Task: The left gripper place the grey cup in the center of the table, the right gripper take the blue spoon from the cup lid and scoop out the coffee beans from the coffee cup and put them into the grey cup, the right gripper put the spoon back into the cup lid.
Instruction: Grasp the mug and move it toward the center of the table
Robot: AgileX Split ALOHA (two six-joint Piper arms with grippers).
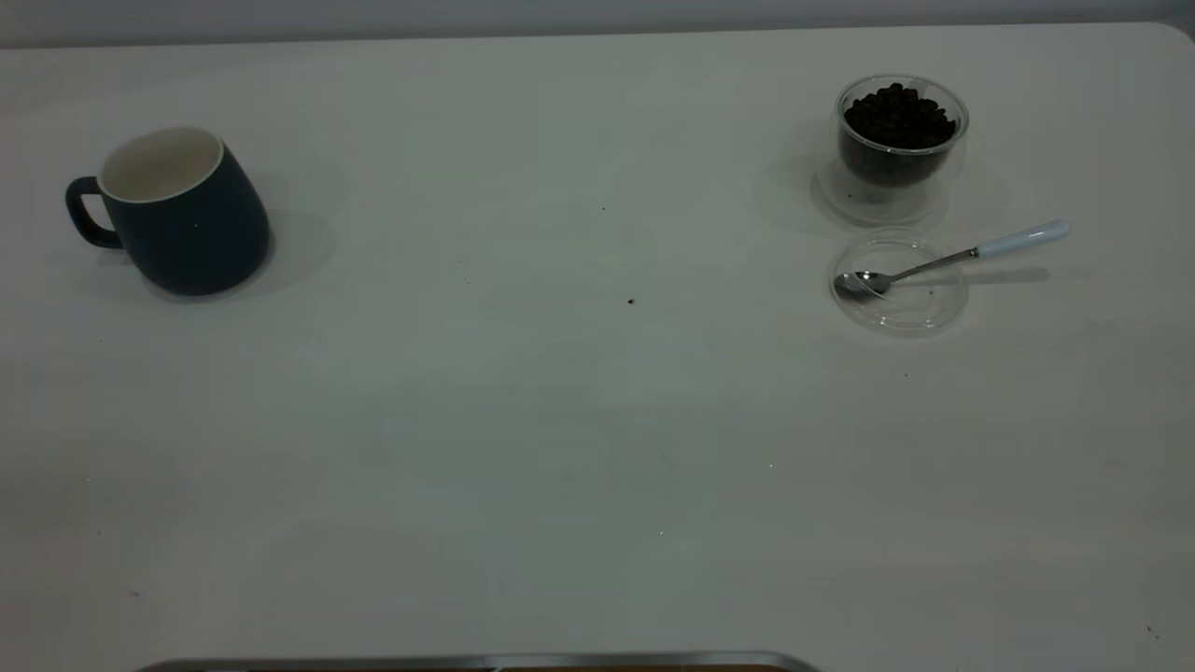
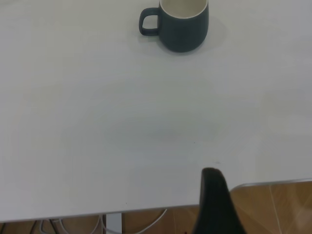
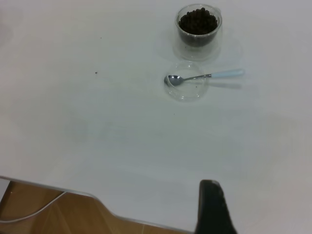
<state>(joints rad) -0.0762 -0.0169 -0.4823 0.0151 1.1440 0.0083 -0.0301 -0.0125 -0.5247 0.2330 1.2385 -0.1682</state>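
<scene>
The grey cup (image 1: 177,215) stands upright at the table's far left, handle pointing left; it also shows in the left wrist view (image 2: 183,24). The coffee cup (image 1: 898,140), full of coffee beans (image 1: 898,117), stands at the far right. The cup lid (image 1: 898,282) lies just in front of it, with the blue spoon (image 1: 952,257) resting on it, bowl in the lid, handle pointing right. The right wrist view shows the coffee cup (image 3: 198,29), lid (image 3: 187,87) and spoon (image 3: 204,76). My left gripper (image 2: 214,200) and right gripper (image 3: 210,207) are back at the table's near edge, far from everything.
The white table (image 1: 560,420) has a few tiny dark specks, one near the middle (image 1: 631,301). Its rounded near edge shows in both wrist views, with wooden floor and cables below. Neither arm shows in the exterior view.
</scene>
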